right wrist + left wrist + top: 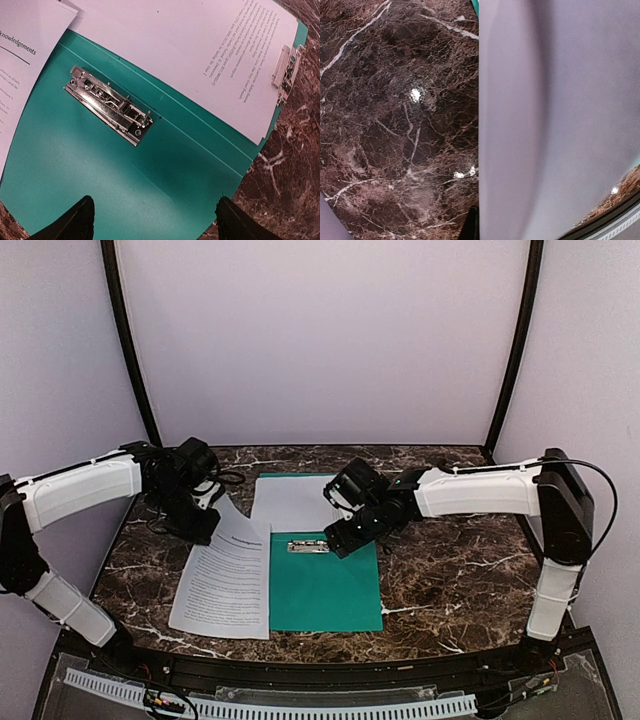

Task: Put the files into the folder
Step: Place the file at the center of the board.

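Light, limp and slippery, the printed sheet (228, 580) lies left of centre on the worktop (450, 570), overlapping the open folder (325, 590), and is probably best dragged by its far corner, which the closed left gripper (205, 527) pinches, while the right gripper (155, 200) hangs open over the clip (110, 105).

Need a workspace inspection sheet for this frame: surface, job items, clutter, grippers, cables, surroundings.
Surface: dark marble table with white veins.
Job's things: green folder lies open, with its metal clip exposed. A white sheet lies on its far panel. A printed sheet lies to its left, overlapping the folder's left edge, with its far corner raised.
Clutter: nothing seen.
Grippers: left gripper is shut, apparently on the printed sheet's raised corner. Right gripper is open above the folder near the clip, holding nothing.
Cables: black cable loops beside the right arm; dark wires run by the left wrist.
Surroundings: pale walls, black frame posts.
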`<action>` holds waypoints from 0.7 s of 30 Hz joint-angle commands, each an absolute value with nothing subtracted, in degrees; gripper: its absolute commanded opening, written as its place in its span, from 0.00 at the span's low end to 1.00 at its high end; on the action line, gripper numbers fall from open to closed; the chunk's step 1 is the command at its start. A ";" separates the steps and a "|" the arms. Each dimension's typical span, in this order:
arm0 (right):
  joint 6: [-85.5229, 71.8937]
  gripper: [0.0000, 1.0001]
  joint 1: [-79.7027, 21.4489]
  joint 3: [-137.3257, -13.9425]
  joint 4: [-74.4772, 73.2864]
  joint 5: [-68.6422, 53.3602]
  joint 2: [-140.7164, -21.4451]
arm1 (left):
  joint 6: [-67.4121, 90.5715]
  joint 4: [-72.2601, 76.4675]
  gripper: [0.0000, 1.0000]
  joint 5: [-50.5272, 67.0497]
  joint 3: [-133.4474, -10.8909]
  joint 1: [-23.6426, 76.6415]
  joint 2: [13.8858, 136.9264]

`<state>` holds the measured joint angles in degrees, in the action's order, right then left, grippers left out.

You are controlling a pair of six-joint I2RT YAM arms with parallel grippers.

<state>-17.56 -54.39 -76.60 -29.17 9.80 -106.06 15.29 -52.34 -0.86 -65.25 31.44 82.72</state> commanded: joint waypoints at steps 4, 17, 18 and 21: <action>-11.62 0.75 -53.09 -85.44 -24.77 3.14 -113.04 | 11.98 -57.33 0.01 -5.57 -67.28 30.99 86.57; -13.58 0.74 -53.08 -84.58 -24.08 1.01 -114.60 | 8.60 -60.22 0.01 -15.30 -67.14 26.38 94.17; -13.62 0.74 -53.09 -84.43 -24.06 0.97 -114.67 | 8.52 -60.06 0.01 -15.78 -67.15 26.24 94.72; -13.63 0.74 -53.09 -84.21 -24.04 0.80 -114.94 | 8.44 -59.49 0.01 -16.58 -67.02 25.71 97.17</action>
<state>-12.97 -53.01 -85.06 -25.26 1.41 -114.24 9.56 -57.58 -13.56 -66.67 26.41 94.89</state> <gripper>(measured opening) 0.736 0.007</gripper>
